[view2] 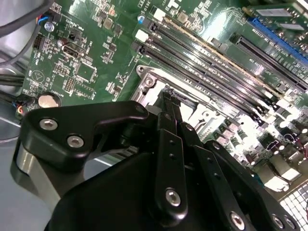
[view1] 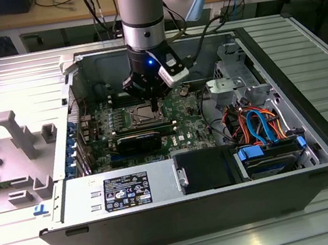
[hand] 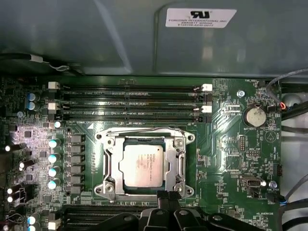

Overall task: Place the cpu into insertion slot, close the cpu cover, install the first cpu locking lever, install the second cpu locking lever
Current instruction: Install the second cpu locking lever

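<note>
End effector [hand: 168, 198], fingers pinched together and empty, hovers at the stiff, thin cpu cover [hand: 179, 159] framing the fragile, seated cpu [hand: 142, 165].

Open case [view1: 76, 236] sat on the bench, memory slots [hand: 130, 102] lay mostly empty, coin battery [hand: 254, 116] gleamed, blue cables [view1: 260, 126] curled by the drive.

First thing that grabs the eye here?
The arm plunging into the open computer case, its gripper right over the insertion slot. In the first wrist view the silvery cpu sits in the slot, framed by the cpu cover lying flat around it.
</note>
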Action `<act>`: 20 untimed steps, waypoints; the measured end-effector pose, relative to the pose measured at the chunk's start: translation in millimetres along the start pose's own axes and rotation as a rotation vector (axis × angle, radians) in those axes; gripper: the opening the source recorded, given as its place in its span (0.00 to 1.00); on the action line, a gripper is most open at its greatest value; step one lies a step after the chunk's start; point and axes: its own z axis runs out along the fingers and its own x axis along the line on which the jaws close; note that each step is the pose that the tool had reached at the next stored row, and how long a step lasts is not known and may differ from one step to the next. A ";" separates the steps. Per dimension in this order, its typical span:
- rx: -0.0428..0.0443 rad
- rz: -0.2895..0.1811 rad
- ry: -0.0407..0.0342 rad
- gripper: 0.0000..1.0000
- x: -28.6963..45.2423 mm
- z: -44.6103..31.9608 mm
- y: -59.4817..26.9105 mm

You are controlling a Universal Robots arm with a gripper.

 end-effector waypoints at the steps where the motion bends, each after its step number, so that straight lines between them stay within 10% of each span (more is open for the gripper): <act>1: 0.0001 0.000 0.0001 0.11 0.0 -1.9 -0.4; 20: 0.0000 0.000 0.0000 0.11 -0.6 -9.7 -20.1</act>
